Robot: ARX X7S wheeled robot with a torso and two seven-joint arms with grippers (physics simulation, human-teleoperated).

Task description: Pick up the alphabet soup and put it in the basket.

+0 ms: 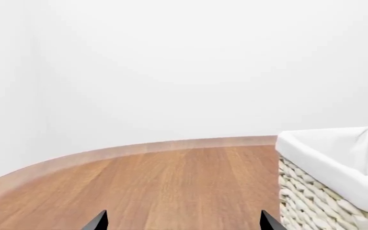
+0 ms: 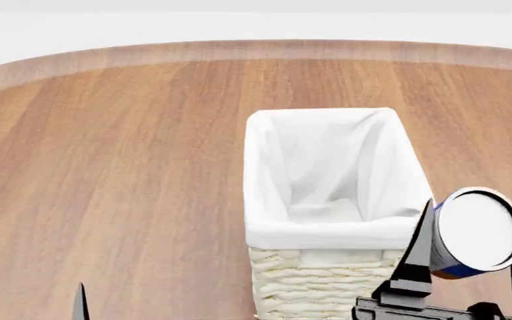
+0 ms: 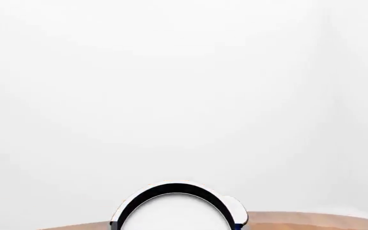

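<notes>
The cream wicker basket (image 2: 327,200) with white cloth lining stands in the middle of the round wooden table; its inside looks empty. It also shows in the left wrist view (image 1: 337,177). My right gripper (image 2: 474,243) is shut on the alphabet soup can (image 2: 477,230), white lid towards the head camera, held in the air just right of the basket's front right corner. The can's lid (image 3: 178,211) fills the bottom of the right wrist view. My left gripper (image 2: 29,297) is open and empty, low at the front left; its fingertips (image 1: 97,221) show above the table.
The wooden table (image 2: 114,167) has a curved far edge with a white wall behind it. Nothing else shows on its surface.
</notes>
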